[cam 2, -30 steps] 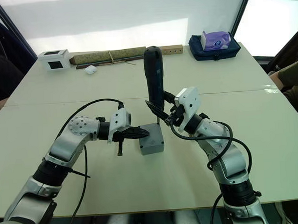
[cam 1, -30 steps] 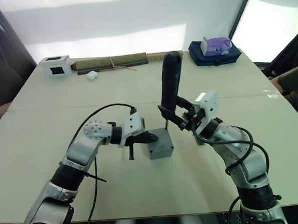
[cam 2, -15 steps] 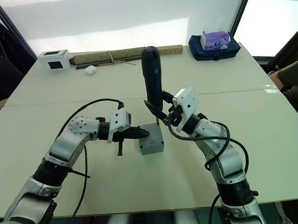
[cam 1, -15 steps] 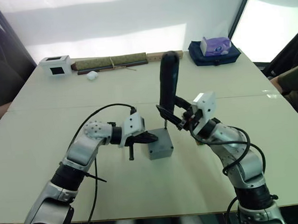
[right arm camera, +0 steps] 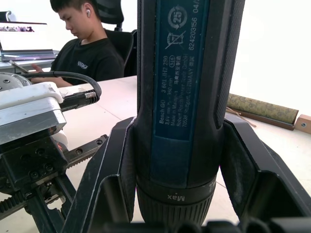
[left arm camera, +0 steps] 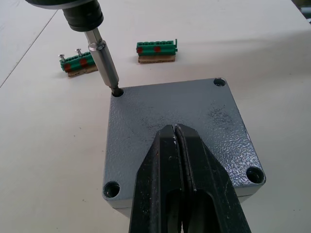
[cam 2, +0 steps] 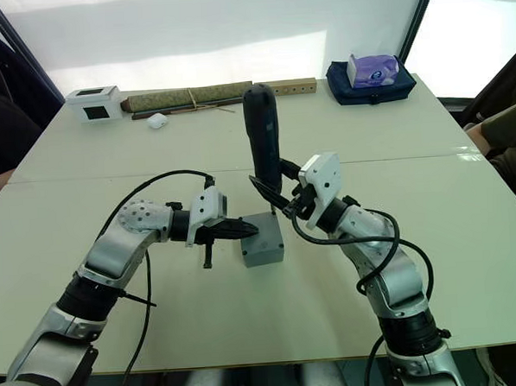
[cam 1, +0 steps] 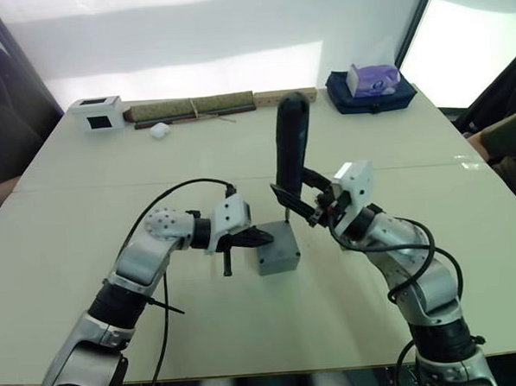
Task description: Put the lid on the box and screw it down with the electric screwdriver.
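The box (cam 1: 276,248) sits mid-table with the lid (left arm camera: 180,131) on top. The left gripper (left arm camera: 181,160) rests on the lid, its fingers pressed together and holding nothing. The right gripper (cam 1: 299,199) clamps the screwdriver (cam 1: 291,144) upright, its bit set in the lid's far corner hole. Two green terminal blocks (left arm camera: 156,51) lie on the table just to the right of the box.
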`<state>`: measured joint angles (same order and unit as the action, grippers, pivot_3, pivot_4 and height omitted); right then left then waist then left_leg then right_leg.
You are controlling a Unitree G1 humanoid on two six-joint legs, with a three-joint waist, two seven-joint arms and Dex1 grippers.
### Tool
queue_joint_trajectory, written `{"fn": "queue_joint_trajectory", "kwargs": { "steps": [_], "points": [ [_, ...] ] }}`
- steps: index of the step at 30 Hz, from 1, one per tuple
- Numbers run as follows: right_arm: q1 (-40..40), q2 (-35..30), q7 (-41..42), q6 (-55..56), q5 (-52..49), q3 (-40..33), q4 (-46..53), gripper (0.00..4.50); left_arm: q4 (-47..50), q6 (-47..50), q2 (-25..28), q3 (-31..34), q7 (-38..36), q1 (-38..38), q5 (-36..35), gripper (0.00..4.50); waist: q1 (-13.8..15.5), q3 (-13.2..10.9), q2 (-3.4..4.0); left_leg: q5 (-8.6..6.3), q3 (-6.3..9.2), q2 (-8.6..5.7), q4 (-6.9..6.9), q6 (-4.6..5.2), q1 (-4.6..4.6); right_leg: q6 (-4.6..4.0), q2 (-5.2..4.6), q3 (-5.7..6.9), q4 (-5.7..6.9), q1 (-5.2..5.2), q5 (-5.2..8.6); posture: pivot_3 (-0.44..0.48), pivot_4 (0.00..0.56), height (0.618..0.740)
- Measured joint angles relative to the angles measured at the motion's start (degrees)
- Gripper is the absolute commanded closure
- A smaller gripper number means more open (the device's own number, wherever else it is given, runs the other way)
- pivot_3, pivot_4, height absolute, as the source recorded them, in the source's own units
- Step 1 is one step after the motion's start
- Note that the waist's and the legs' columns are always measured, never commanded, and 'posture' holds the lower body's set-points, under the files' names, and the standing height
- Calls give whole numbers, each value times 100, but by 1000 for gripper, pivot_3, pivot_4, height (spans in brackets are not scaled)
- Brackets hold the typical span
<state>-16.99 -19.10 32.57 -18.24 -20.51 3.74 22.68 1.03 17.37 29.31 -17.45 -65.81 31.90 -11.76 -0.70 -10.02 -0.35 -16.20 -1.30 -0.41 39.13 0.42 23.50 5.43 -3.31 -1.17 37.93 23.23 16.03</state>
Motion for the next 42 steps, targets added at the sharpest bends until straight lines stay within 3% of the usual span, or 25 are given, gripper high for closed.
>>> {"fn": "queue_joint_trajectory", "kwargs": {
  "steps": [9,17,28,42],
  "points": [
    [103,-117,-131,-258,29,78,105,2692,-18,-31,0,-14,7,0,102,4500,-3,11,-9,0,1,2,-1,0,-23,-1,-2,0,-1,-25,1,0,150,740],
    [-28,-100,-455,-864,-18,83,107,2692,-22,-44,33,-94,46,-37,238,4500,2,69,-39,-6,9,5,-33,3,-110,-23,-19,2,-51,-107,13,0,150,740],
    [108,-132,-500,-714,173,279,115,2692,-37,-55,42,-149,109,-130,269,4500,-1,222,-57,-7,6,3,-100,1,-113,-51,-39,-4,-94,-103,24,0,150,740],
    [224,-46,-564,-443,277,328,78,2692,-36,-106,39,-150,115,-183,267,4500,-1,230,-55,-9,5,4,-118,-1,-113,-54,-49,-2,-114,-97,26,0,150,740]
  ]
}}
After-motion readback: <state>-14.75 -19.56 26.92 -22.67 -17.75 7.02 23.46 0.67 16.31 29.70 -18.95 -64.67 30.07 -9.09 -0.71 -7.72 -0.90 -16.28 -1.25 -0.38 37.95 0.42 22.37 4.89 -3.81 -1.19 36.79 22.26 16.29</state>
